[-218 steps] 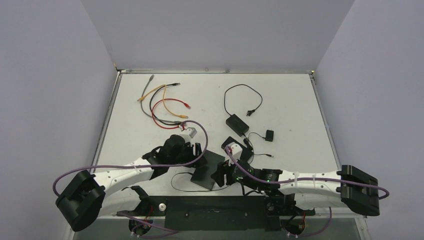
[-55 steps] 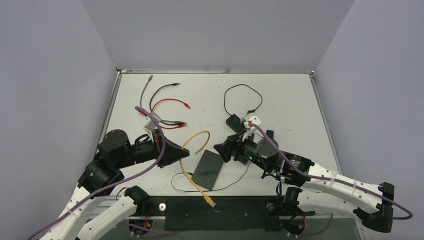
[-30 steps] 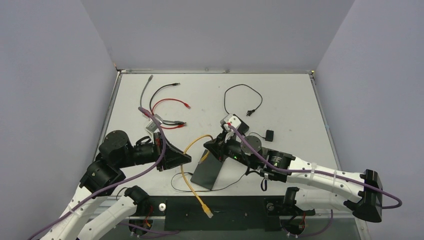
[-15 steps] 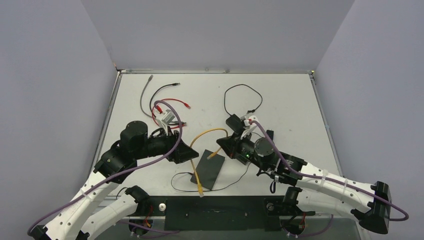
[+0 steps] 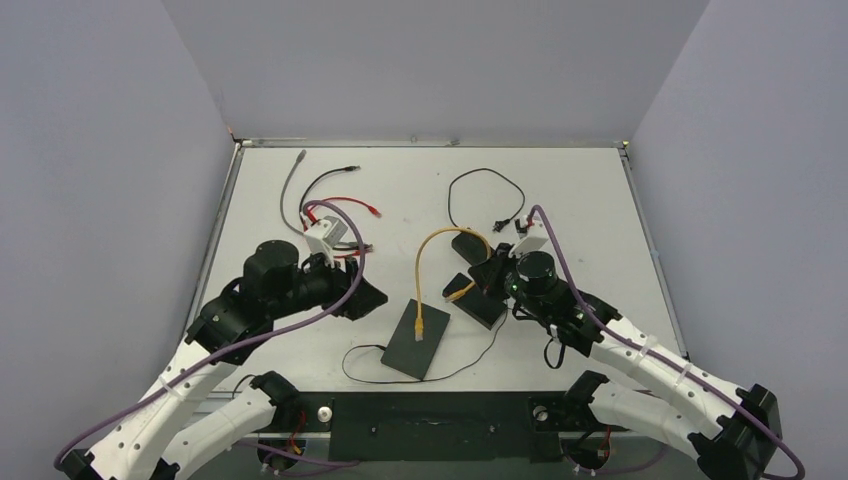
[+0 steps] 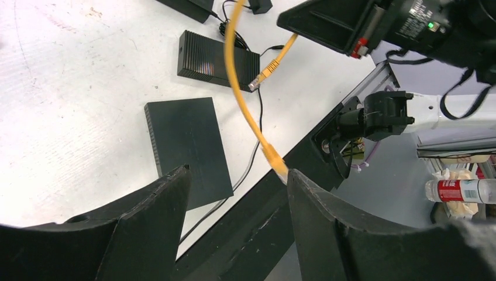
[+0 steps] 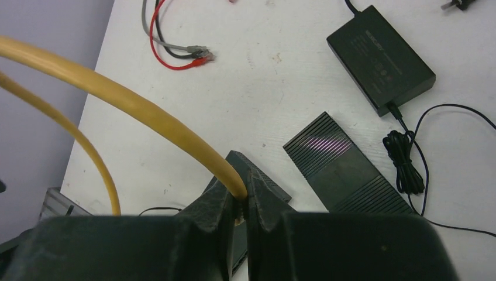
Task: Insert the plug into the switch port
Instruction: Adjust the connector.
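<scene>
Now spread and empty, the left hand (image 6: 237, 172), left of centre, has let go of the yellow cable (image 7: 146, 114). The cable's loose end (image 6: 274, 157) dangles over the flat black box (image 6: 187, 140) at lower centre. Further right, the right hand (image 7: 241, 187) is clenched on the cable, the plug (image 6: 260, 73) hanging just beside the switch (image 6: 216, 55). Gripped behind the plug, it could twist and miss the port.

soft even light from overhead; white table (image 5: 590, 190) bright, shadows thin. my right wrist view: yellow cable (image 7: 146, 114) blurs up close, my right gripper (image 7: 240, 202) reads dark, faint sheen on ribbed box (image 7: 324, 143).
</scene>
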Available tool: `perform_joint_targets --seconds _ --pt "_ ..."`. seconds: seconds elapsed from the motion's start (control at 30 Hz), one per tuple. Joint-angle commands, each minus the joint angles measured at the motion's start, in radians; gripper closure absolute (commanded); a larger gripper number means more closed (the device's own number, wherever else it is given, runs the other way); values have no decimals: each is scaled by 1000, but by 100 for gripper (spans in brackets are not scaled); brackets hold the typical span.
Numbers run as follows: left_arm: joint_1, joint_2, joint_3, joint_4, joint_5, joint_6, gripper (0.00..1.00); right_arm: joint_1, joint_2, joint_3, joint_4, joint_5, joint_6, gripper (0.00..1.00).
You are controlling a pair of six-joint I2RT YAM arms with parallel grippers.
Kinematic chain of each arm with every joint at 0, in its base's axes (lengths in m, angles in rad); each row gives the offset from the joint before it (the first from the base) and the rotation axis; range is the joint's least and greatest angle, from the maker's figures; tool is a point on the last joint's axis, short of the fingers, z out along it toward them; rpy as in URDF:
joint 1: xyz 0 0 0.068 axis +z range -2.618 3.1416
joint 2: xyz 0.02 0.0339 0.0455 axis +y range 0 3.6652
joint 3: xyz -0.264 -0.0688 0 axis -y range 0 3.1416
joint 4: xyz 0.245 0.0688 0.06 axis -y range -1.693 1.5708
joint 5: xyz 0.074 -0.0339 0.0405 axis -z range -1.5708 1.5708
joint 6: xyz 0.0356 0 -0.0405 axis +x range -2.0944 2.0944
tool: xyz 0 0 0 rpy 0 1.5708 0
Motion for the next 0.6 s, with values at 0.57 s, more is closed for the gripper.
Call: perform_joint_targets --seconds 0.57 --pt "-12 -118 -414 806 459 -472 45 -161 251 -29 348 -353 388 100"
